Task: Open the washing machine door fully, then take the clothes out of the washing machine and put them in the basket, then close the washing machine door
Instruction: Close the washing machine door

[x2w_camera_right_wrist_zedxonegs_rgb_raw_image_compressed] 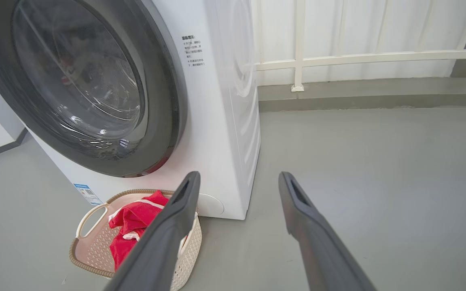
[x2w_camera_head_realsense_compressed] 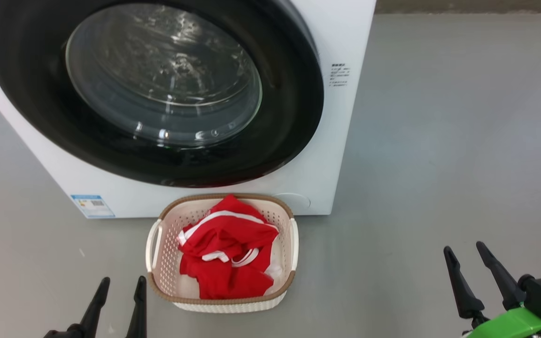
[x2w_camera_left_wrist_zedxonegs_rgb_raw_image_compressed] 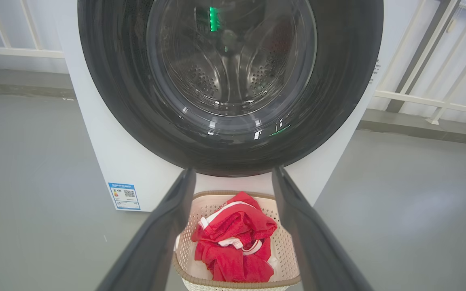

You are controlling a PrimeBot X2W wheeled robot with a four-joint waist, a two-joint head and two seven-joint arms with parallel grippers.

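Observation:
The white washing machine [x2w_camera_head_realsense_compressed: 336, 141] stands on the grey floor with its black-rimmed round door [x2w_camera_head_realsense_compressed: 153, 89] lying flat against the front. Through the glass the steel drum [x2w_camera_left_wrist_zedxonegs_rgb_raw_image_compressed: 229, 68] shows. Red clothes [x2w_camera_head_realsense_compressed: 226, 249] with white stripes lie heaped in the cream basket [x2w_camera_head_realsense_compressed: 155, 244] just in front of the machine. My left gripper [x2w_camera_head_realsense_compressed: 121, 286] is open at the lower left, beside the basket's left handle, with nothing between its fingers. My right gripper [x2w_camera_head_realsense_compressed: 465, 253] is open at the lower right, well away from the basket. The wrist views show the basket [x2w_camera_left_wrist_zedxonegs_rgb_raw_image_compressed: 285, 250] [x2w_camera_right_wrist_zedxonegs_rgb_raw_image_compressed: 91, 250] below the door.
A white railing [x2w_camera_right_wrist_zedxonegs_rgb_raw_image_compressed: 338, 60] and a low grey kerb [x2w_camera_right_wrist_zedxonegs_rgb_raw_image_compressed: 378, 91] run behind the machine. A blue label [x2w_camera_head_realsense_compressed: 93, 206] sits at the machine's lower left corner. Bare grey floor [x2w_camera_head_realsense_compressed: 439, 164] stretches to the right of the machine.

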